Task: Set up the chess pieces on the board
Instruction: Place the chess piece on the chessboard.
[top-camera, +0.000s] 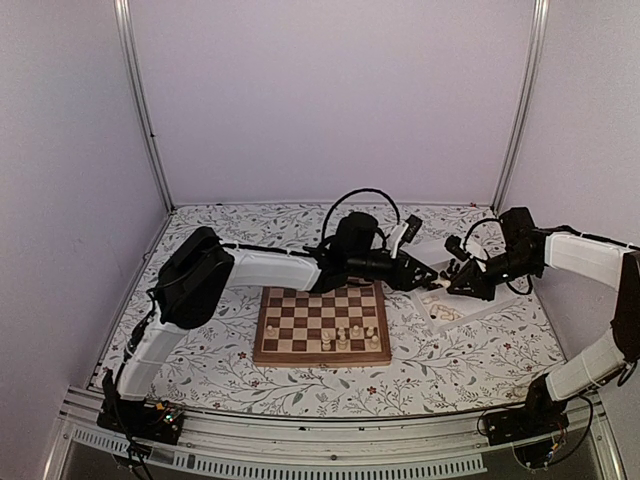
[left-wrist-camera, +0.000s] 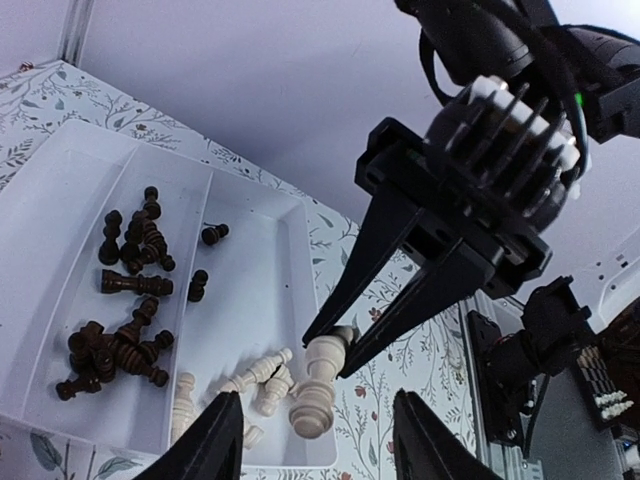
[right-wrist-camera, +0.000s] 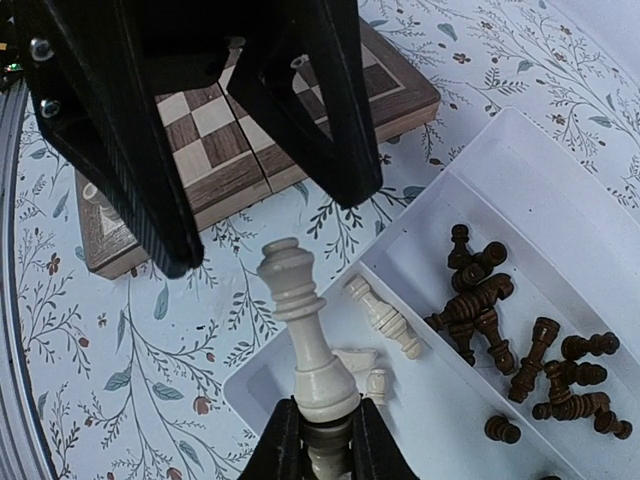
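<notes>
One cream chess piece (right-wrist-camera: 300, 330), a tall one with a crowned head, is pinched by its base in the right gripper (right-wrist-camera: 320, 445), whose jaws stand narrow and clamp it firmly. Its long axis carries straight on from the fingers, so the head points away from the wrist and toward the left gripper (left-wrist-camera: 315, 445). The piece hangs in the air over the end of the white tray (right-wrist-camera: 560, 190) nearest the board, touching nothing but the two fingers. The left gripper faces it from the board's side with jaws about half apart and holding nothing; the crowned head is aimed at the gap between them, and how close it comes I cannot tell. In the tray, dark pieces (left-wrist-camera: 125, 340) lie heaped in one compartment, and a few pale pieces (left-wrist-camera: 262, 372) lie on their sides in the next. The board (top-camera: 300, 325) lies flat on the flowered tablecloth (top-camera: 460, 360), just left of the tray, with upright cream pieces (top-camera: 343, 338) on its near right squares.
</notes>
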